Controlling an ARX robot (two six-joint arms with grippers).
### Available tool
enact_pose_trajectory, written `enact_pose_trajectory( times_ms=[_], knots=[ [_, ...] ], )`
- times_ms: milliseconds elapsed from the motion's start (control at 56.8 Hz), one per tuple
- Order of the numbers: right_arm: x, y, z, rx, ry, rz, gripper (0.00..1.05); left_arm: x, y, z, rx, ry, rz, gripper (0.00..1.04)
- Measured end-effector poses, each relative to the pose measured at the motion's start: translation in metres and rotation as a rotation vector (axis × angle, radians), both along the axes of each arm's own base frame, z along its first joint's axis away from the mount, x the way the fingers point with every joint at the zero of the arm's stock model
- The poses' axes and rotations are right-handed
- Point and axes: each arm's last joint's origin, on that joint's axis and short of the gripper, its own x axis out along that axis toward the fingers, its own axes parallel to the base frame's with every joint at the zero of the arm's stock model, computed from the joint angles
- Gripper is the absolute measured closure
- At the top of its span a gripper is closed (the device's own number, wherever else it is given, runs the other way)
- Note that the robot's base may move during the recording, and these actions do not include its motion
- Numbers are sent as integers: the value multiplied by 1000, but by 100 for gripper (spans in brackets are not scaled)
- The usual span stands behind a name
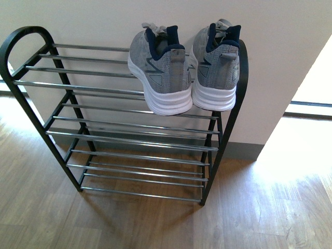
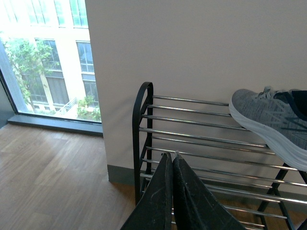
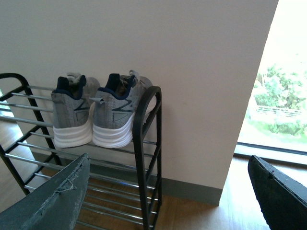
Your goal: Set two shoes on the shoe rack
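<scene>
Two grey knit shoes with white soles stand side by side on the top tier of the black shoe rack (image 1: pixel 21 98), at its right end, heels toward me: the left shoe (image 1: pixel 158 72) and the right shoe (image 1: pixel 218 67). The right wrist view shows both shoes (image 3: pixel 93 112) beside the rack's rounded end (image 3: pixel 148 120). One shoe (image 2: pixel 273 122) shows in the left wrist view. My left gripper (image 2: pixel 171 155) is shut and empty, off the rack's left end. My right gripper (image 3: pixel 168 165) is open and empty, off the rack's right end. Neither arm appears in the front view.
The rack stands against a pale wall (image 1: pixel 275 41) on a wooden floor (image 1: pixel 270 207). Its lower tiers (image 1: pixel 140 155) hold nothing. Floor-length windows (image 2: pixel 43 57) flank the wall on both sides.
</scene>
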Motion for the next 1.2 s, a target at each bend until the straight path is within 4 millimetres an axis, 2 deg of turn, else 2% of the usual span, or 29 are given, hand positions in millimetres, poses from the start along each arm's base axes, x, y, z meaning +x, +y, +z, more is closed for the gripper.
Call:
enact_pose_trajectory(
  times_ms=[176,599,704,739,1197],
  knots=[
    [0,0,0,0,0,0,9,0,0,0,0,0,0,102],
    [0,0,0,0,0,0,9,0,0,0,0,0,0,35],
    [0,0,0,0,0,0,9,0,0,0,0,0,0,12],
    [0,0,0,0,0,0,9,0,0,0,0,0,0,8],
    [0,0,0,0,0,0,9,0,0,0,2,0,0,9]
  ],
)
